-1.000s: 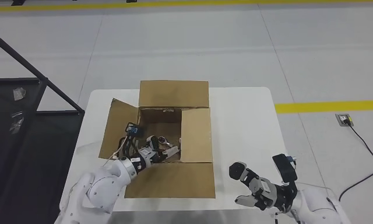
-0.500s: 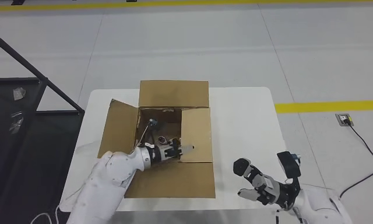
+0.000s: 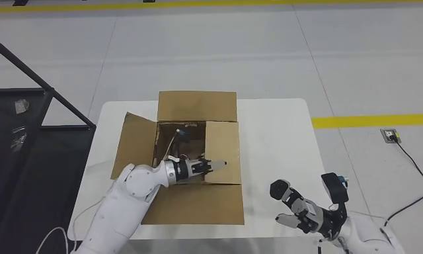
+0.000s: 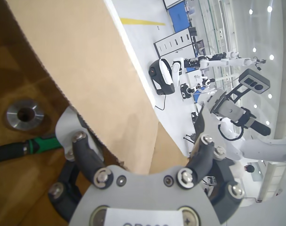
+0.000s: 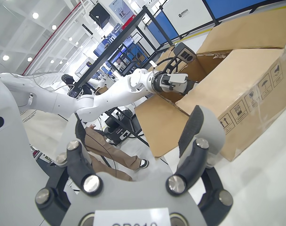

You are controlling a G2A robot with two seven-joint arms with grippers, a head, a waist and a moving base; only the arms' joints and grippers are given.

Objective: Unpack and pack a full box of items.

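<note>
Both our left pincer (image 3: 213,166) and right pincer (image 3: 284,204) gape empty; the left straddles a flap of the box (image 3: 197,106), a green-handled tool (image 4: 39,143) just beneath it, so we judge unpacking underway, needing the flap swung outward.

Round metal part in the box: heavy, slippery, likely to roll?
The round metal part looks thick-walled, so probably heavy for its size. Its shiny rim may slip in a grip. Lying flat-end down, it likely won't roll.

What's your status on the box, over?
Left claw open, astride cardboard box flap. Right claw open, empty, over table. Green-handled tool inside; flap in way.
</note>
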